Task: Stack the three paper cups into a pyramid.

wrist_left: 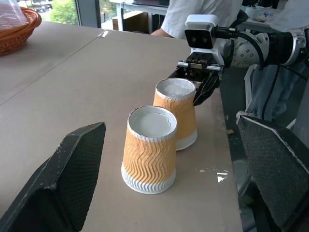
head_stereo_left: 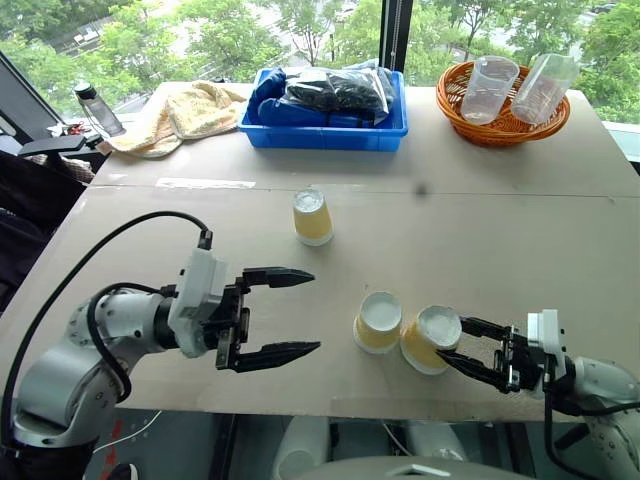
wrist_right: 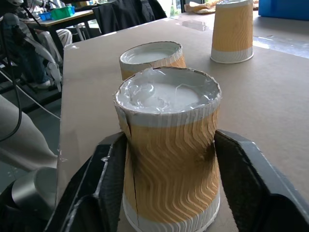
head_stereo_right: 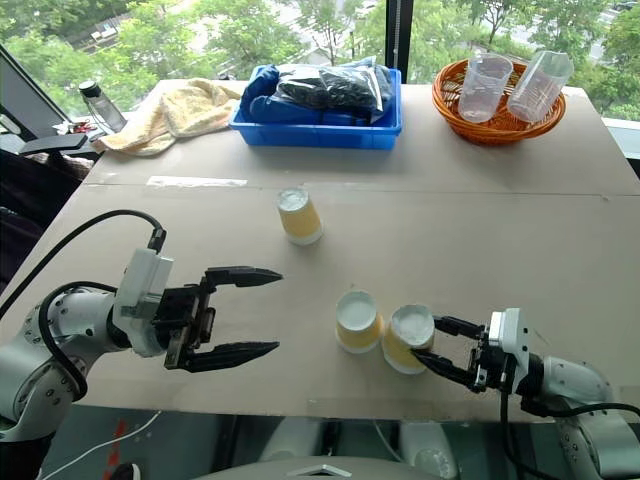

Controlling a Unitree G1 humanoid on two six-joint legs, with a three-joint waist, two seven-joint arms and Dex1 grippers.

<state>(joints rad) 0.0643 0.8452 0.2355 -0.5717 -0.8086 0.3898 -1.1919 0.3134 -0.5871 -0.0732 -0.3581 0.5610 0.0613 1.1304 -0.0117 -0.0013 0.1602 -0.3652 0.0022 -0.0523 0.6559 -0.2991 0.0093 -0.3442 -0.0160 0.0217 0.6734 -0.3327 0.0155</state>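
Right fingers (head_stereo_left: 463, 347) flank, unclamped, an upside-down cup (head_stereo_left: 429, 339); left fingers (head_stereo_left: 296, 313) gape.

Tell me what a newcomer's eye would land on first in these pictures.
Two upside-down paper cups stand side by side near the table's front edge, and the right gripper has its fingers on either side of the right-hand cup. The left gripper hangs wide open to their left, pointing at them. A third cup stands alone farther back, before a blue bin and an orange basket of clear cups.
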